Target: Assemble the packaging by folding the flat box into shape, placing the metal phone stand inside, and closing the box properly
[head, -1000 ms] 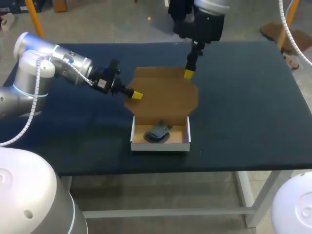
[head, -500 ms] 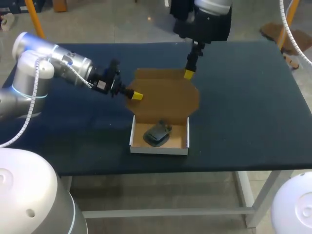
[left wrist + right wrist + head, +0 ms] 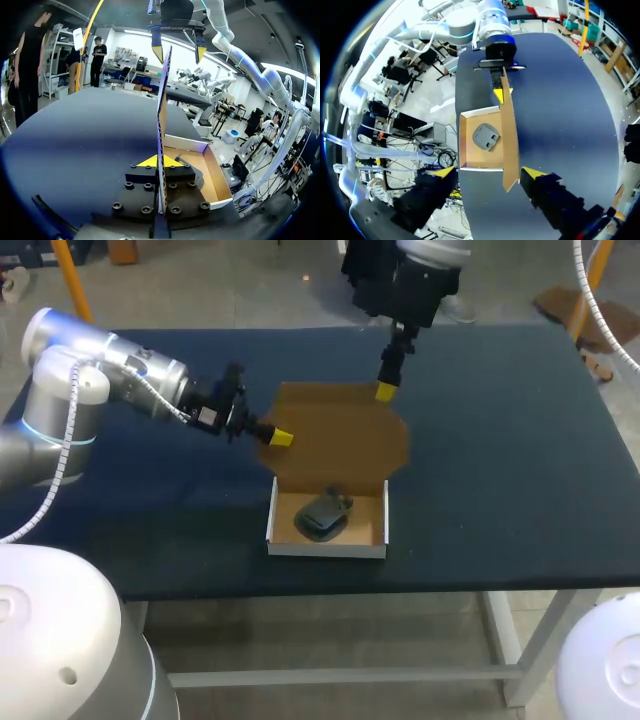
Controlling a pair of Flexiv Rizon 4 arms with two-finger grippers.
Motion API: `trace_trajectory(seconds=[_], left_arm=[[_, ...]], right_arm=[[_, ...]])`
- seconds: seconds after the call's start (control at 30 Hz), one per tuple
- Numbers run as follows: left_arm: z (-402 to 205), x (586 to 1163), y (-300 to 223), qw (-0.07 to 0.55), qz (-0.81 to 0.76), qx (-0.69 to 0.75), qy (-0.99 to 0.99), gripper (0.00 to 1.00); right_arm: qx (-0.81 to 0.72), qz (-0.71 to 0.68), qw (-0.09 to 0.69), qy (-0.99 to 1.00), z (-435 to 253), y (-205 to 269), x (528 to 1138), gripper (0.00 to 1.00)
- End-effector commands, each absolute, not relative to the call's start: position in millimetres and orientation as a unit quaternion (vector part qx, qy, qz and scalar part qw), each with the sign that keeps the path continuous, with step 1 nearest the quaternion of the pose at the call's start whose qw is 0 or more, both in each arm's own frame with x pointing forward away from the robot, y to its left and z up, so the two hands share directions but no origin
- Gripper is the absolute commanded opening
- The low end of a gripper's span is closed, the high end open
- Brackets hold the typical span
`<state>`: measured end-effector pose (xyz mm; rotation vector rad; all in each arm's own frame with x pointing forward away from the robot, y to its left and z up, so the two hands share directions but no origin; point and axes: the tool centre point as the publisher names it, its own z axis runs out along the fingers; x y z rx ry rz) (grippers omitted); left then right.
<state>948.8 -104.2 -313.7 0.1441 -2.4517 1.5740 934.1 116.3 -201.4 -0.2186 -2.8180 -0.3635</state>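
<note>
— Why clamp the left claw (image 3: 281, 437) on the side of the upright lid (image 3: 335, 435)?
— To steady it for closing over the phone stand (image 3: 321, 517) inside the box (image 3: 325, 545). Hence the right claw (image 3: 385, 391), spread open astride the top edge.

Box (image 3: 325, 546) slid slightly toward robot, lid (image 3: 335, 435) along with it.

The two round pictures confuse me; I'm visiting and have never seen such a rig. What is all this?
Two robot arms work at a dark table. The wide picture looks down from above; each round one comes from a camera on an arm's wrist. On the table stands an open white-sided brown cardboard box, a dark metal phone stand lying inside it. Its brown lid stands upright. The left claw pinches the lid's side edge; the right claw, open, straddles its top edge.
</note>
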Motion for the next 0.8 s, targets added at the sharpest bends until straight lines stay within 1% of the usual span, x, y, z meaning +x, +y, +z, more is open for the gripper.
trace_trajectory(seconds=[0.03, 0.3, 0.43, 0.57, 0.8], left_arm=[[-313.8, 948.8, -103.9, 0.112, 0.536, 0.049, -0.835, 0.00], [-313.8, 948.8, -103.9, 0.112, 0.536, 0.049, -0.835, 0.00], [-311.4, 941.5, -104.2, 0.082, 0.531, 0.038, -0.842, 0.00], [-309.8, 931.9, -105.2, 0.055, 0.529, 0.029, -0.847, 0.00], [-303.3, 920.3, -103.4, 0.008, 0.527, 0.013, -0.850, 0.00]], right_arm=[[-0.073, -0.122, 0.144, -0.979, -197.5, 119.9, 933.4, 0.88], [-0.071, -0.112, 0.132, -0.982, -190.4, 123.4, 932.9, 0.87], [-0.070, -0.105, 0.128, -0.984, -188.2, 123.3, 933.3, 0.86], [-0.069, -0.101, 0.124, -0.985, -186.5, 123.6, 934.6, 0.88], [-0.067, -0.097, 0.121, -0.986, -184.8, 126.3, 937.5, 0.87]])
